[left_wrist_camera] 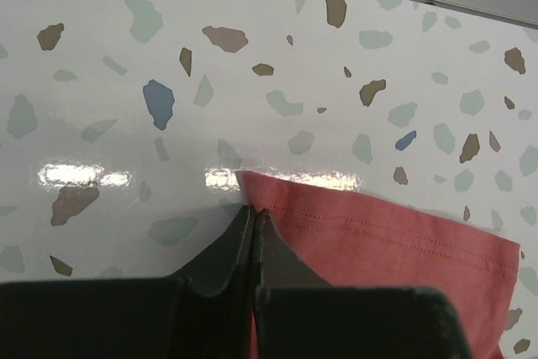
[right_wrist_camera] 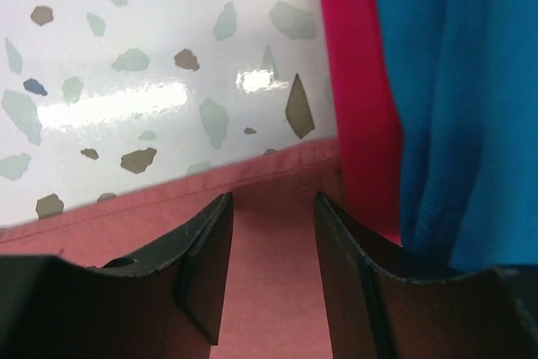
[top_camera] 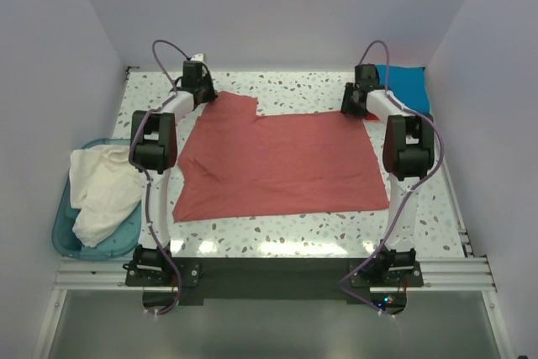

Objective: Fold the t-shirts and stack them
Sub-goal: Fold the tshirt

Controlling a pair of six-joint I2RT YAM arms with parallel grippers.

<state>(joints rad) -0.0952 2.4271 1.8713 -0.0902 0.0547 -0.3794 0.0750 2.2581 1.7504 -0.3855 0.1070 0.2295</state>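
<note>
Shirt layout: I see the brick-red t-shirt [top_camera: 277, 161] spread flat across the middle of the terrazzo table [top_camera: 319, 229], with one sleeve pointing to the far left.

Left gripper [top_camera: 200, 90] sits at that sleeve. On my left wrist feed its jaws are pressed together on the sleeve's corner [left_wrist_camera: 255, 214], and a sliver of red cloth shows between them lower down. The stitched hem runs off to the right along the tabletop.

Right gripper [top_camera: 353, 107] is at the shirt's far right corner. On my right wrist feed its jaws stand apart [right_wrist_camera: 273, 208] and low over the hem; I cannot tell whether the tips touch the cloth.

Teal-blue t-shirt [top_camera: 405, 86] lies at the far right of the table, just beside that gripper. Bright pinkish-red t-shirt [right_wrist_camera: 357, 81] shows as a strip between the teal cloth and the bare table.

Cream-white t-shirt [top_camera: 101, 191] is heaped in the light-blue bin [top_camera: 63, 237] at the table's left edge, spilling over the rim.
</note>
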